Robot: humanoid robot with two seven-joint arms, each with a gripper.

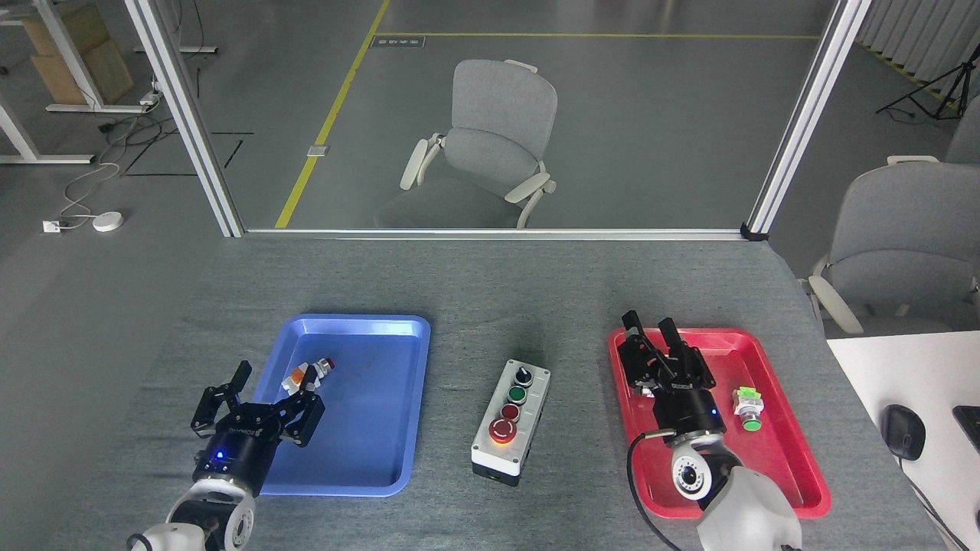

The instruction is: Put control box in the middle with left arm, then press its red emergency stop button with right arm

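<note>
control box (511, 422) sits mid-table, untouched; left tool (264, 389) spread wide, right tool (649, 327) slightly parted, both empty.

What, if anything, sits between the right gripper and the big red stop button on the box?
Nothing visible. The right gripper hangs over the red tray's left part; between it and the stop button on the control box lie only the tray's rim and bare cloth.

My light-grey control box (511, 420) with its black base lay lengthwise on the bare grey cloth (490, 291), untouched, its big red emergency stop button (504, 430) nearest me, fully exposed.
</note>
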